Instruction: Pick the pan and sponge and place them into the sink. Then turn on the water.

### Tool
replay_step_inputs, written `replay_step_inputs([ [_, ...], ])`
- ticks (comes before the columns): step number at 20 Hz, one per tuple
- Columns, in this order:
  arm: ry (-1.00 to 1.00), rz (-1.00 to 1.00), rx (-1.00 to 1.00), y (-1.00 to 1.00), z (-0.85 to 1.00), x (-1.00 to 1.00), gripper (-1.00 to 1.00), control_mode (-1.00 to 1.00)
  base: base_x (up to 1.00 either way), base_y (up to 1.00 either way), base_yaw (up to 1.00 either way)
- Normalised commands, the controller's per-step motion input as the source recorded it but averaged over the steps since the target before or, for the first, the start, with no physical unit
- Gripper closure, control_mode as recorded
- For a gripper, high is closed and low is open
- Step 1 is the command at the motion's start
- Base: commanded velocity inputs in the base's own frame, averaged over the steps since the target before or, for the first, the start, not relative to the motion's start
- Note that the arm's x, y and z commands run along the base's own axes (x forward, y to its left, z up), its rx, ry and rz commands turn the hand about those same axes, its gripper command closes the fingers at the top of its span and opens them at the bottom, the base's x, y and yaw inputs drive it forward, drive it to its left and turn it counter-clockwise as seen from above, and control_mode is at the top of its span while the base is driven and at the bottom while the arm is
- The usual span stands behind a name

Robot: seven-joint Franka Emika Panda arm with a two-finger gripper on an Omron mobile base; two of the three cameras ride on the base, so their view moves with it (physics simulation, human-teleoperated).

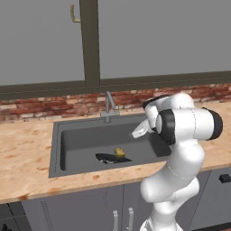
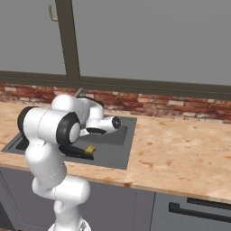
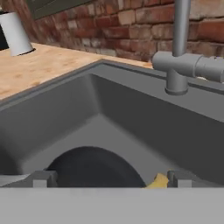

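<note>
Brick wall behind the sink (image 3: 65, 105). I see my gripper (image 3: 107, 178) spread wide and empty, pan (image 3: 94, 168) just below it. The sponge (image 3: 158, 180) sits by one fingertip, the faucet (image 3: 179, 65) ahead.

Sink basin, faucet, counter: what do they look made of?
Sink: dark grey, matte, with no glints, so it looks like composite or coated metal; the render leaves that open.
Faucet: plain grey with a soft sheen, likely brushed metal.
Counter: tan with mottled orange veining, smooth, probably polished stone or a laminate imitating it.
</note>
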Motion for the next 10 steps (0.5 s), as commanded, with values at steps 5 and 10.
replay_step_inputs([
  [5, -0.17, -0.02, 0.17, -0.07, 0.05, -0.17, -1.0, -1.0, 0.0, 0.0, 0.0],
  [10, -0.23, -0.02, 0.12, -0.04, 0.01, -0.06, -1.0, -1.0, 0.0, 0.0, 0.0],
])
